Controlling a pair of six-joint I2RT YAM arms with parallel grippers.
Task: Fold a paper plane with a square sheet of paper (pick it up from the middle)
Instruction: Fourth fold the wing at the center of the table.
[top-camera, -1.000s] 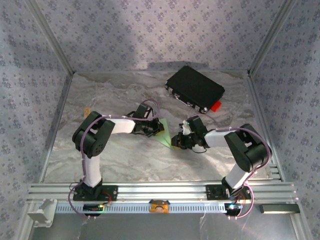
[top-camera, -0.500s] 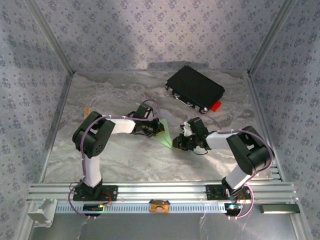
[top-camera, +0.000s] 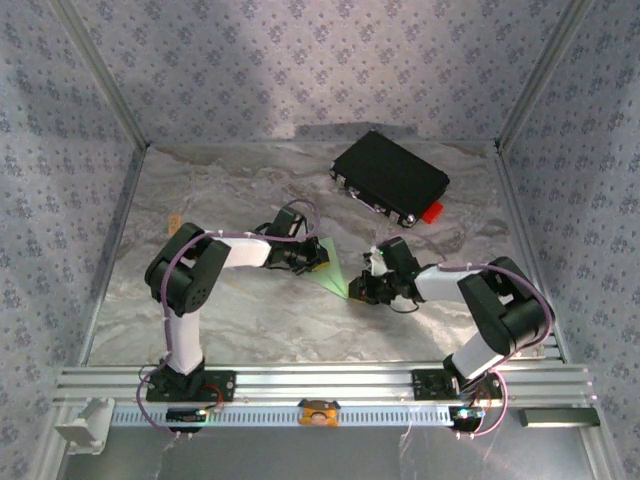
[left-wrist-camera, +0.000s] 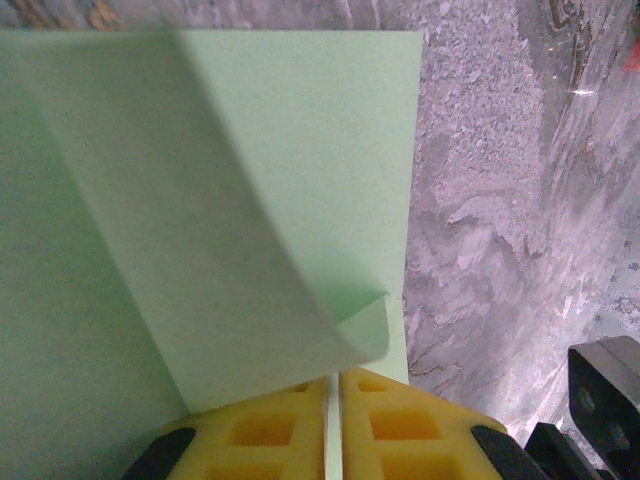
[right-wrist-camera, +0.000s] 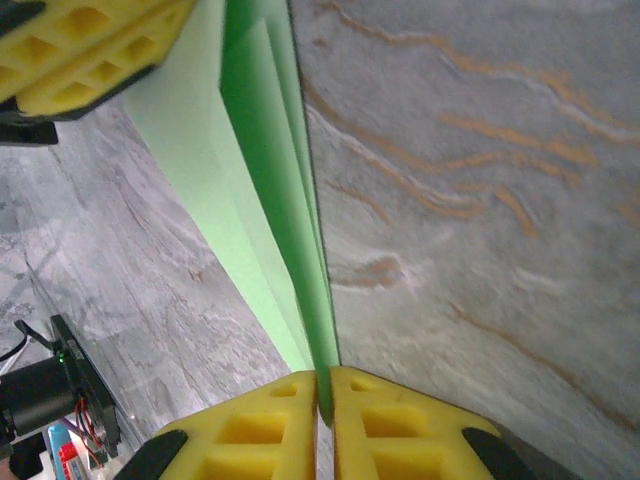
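Right gripper (right-wrist-camera: 323, 385) is pinched closed on the near tip of the folded pale green sheet of paper (top-camera: 335, 268) at mid-tabletop (top-camera: 250, 320); left gripper (left-wrist-camera: 333, 385) is clamped on its opposite edge, one flap curling over. Farther back lies a black case (top-camera: 390, 177) with a red tab (top-camera: 431, 212)

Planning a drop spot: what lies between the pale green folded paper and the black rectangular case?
Bare grey marbled tabletop, seen in the top view, from the pale green folded paper to the black rectangular case.
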